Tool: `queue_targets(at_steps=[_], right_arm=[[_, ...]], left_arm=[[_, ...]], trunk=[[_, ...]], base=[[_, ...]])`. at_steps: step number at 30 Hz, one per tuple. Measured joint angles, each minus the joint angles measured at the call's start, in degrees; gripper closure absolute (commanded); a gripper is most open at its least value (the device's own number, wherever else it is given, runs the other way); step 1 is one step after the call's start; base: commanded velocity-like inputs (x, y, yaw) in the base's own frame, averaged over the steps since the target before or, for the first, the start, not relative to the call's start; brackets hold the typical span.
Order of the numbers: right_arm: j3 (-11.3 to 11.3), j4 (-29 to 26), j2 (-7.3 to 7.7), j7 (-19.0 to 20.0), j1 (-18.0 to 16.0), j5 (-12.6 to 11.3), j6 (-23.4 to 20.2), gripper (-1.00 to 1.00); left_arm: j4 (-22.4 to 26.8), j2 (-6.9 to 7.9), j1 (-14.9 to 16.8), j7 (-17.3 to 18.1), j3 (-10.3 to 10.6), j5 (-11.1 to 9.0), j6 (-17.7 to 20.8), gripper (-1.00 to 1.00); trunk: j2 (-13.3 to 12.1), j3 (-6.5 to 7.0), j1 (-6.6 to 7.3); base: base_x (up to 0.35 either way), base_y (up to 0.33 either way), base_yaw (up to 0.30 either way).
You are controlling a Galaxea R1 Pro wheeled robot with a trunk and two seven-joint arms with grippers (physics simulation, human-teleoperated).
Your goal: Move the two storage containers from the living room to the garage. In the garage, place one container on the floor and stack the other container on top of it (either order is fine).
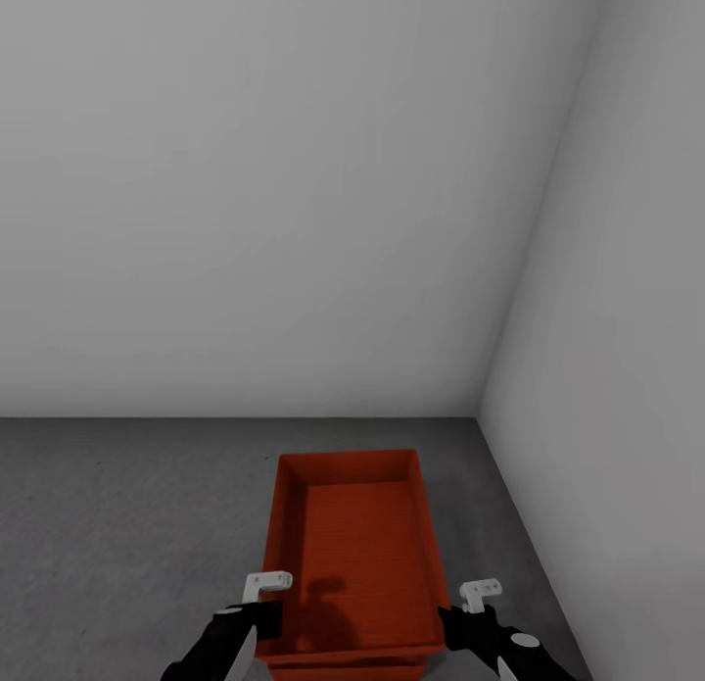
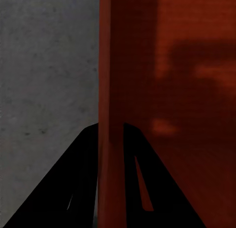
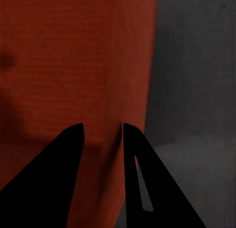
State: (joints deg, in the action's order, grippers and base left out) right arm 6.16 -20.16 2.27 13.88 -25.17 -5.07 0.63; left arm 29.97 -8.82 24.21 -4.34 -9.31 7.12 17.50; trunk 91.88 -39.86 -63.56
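Orange-red walls sit between my two arms in the head view: I hold a storage container (image 1: 357, 554) over the dark grey concrete floor (image 1: 117, 524) of the garage, near the corner where two pale walls (image 1: 294, 171) meet. My left gripper (image 1: 257, 617) pinches its left long wall near the end closest to me, and my right gripper (image 1: 462, 622) is at the opposite wall, fingers apart. A second orange-red lip (image 1: 348, 667) shows just under the near end, which I judge to be the other container beneath; I cannot tell whether the two touch.

From the left wrist view, my black fingers (image 2: 64, 188) straddle the thin wall (image 2: 110, 90), one outside, one inside, closed on it.

From the right wrist view, the fingers (image 3: 49, 174) stand apart and do not clamp the far wall (image 3: 132, 90), floor beyond.

Risk, as I judge it: the walls are thin and the left grip is narrow, so uneven lowering could tilt the box and let it slip, or land it skewed on the lower rim and slide off when I release.

Count: two grippers, two walls of the room, one container plainly seen, a probable second below.
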Motion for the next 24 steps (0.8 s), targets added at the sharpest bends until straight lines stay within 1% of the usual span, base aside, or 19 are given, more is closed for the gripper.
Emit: queue_targets(at_steps=[8, 23, 24], right_arm=[[-0.12, -0.01, 0.0, 0.1, 0.0, -0.08, 0.0, 1.0], [-0.07, 0.0, -0.02, 0.03, 0.0, -0.01, 0.0, 1.0], [-0.13, 0.01, -0.05, 0.03, 0.0, 0.02, 0.0, 1.0]], left_arm=[[0.43, -0.09, -0.01, -0.01, -0.03, 0.3, 0.42, 1.0], [0.19, -0.02, 0.0, -0.01, 0.01, 0.1, 0.19, 1.0], [0.31, -0.01, 0.0, -0.01, 0.02, 0.16, 0.35, 1.0]], trunk=[[0.0, 0.0, 0.0], [0.0, 0.0, 0.0], [0.39, -0.17, -0.22]], base=[[0.004, 0.0, 0.0], [0.0, 0.0, 0.0], [0.0, 0.0, 0.0]])
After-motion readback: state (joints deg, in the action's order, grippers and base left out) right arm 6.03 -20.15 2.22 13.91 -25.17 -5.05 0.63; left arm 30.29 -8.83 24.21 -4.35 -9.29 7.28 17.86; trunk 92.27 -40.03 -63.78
